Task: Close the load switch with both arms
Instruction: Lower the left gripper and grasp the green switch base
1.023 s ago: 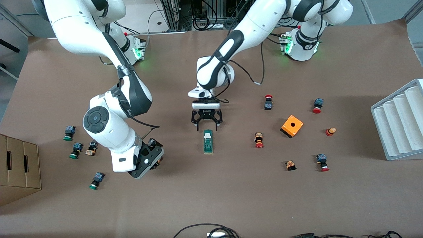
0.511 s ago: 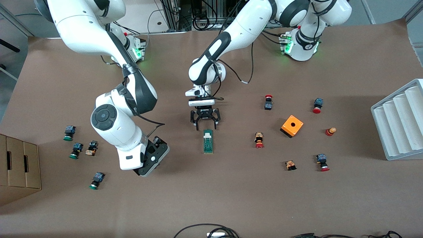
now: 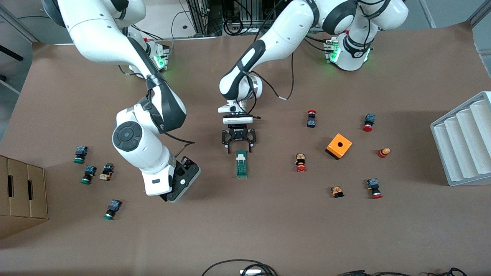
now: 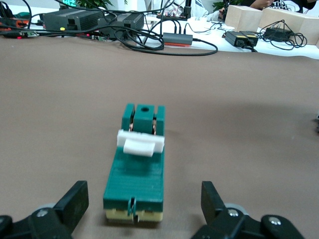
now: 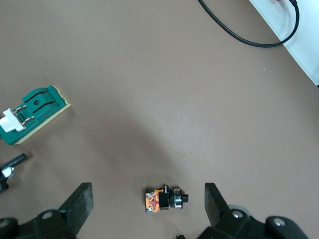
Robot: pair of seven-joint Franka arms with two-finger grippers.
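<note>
The load switch (image 3: 241, 163) lies mid-table, its long axis pointing at the left pincer (image 3: 238, 144), spread wide and probably just above the switch's end. The right pincer (image 3: 180, 183), also spread, hovers beside it, less near.

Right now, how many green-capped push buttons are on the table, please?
3 green-capped buttons, all at the right arm's end: one, one nearer the front camera, one nearest. Others may be hidden.

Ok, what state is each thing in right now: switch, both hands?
load switch: flat on the table, white tab raised, untouched
left hand: open, low at the switch's end, not gripping
right hand: open, over a small push button, empty
</note>
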